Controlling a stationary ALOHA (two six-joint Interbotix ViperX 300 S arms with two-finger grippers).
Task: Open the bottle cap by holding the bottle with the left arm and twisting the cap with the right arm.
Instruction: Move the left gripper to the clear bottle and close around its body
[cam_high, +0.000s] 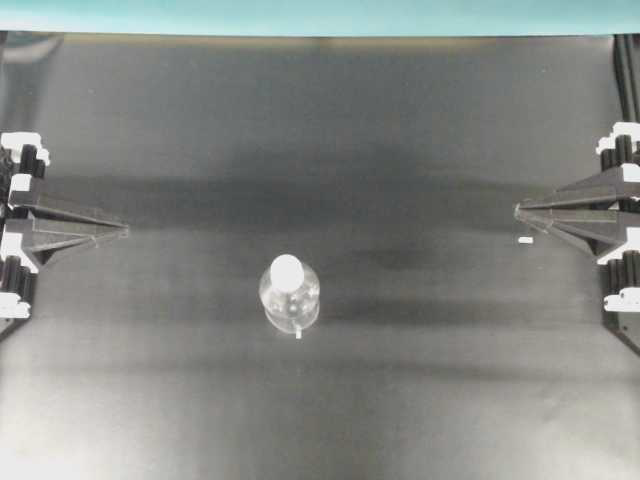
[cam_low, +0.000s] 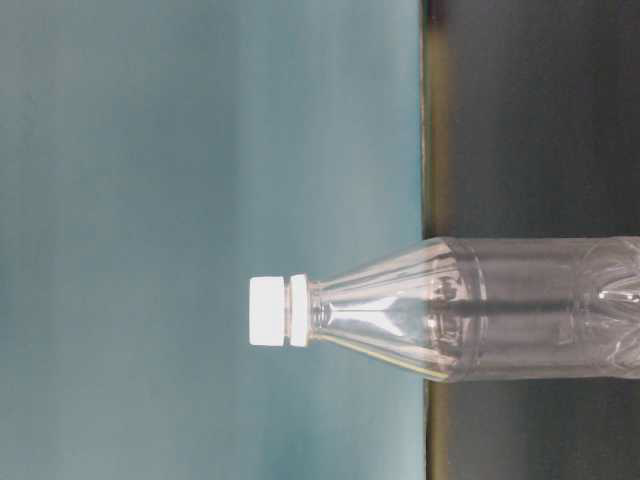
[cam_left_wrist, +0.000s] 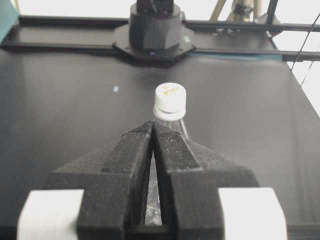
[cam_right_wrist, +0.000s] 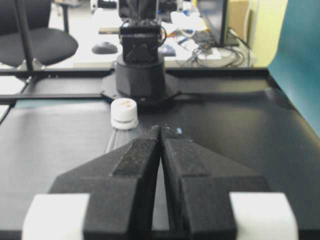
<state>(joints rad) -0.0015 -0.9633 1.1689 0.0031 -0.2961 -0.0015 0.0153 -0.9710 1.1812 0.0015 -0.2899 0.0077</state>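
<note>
Bottle upright mid-table, both grippers parked at the edges

The bottle (cam_high: 290, 293) stands near the middle of the black table (cam_high: 420, 400), its white bottle cap (cam_high: 287, 270) seemingly screwed on. The left gripper (cam_high: 125, 230) and right gripper (cam_high: 517, 210) have their fingers pressed together, empty, well apart from it.

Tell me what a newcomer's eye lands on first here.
A clear bottle with its white cap on stands alone, just below the middle of the black table. The left gripper and right gripper wait shut at opposite edges, pointing inward, both well clear of it.
</note>
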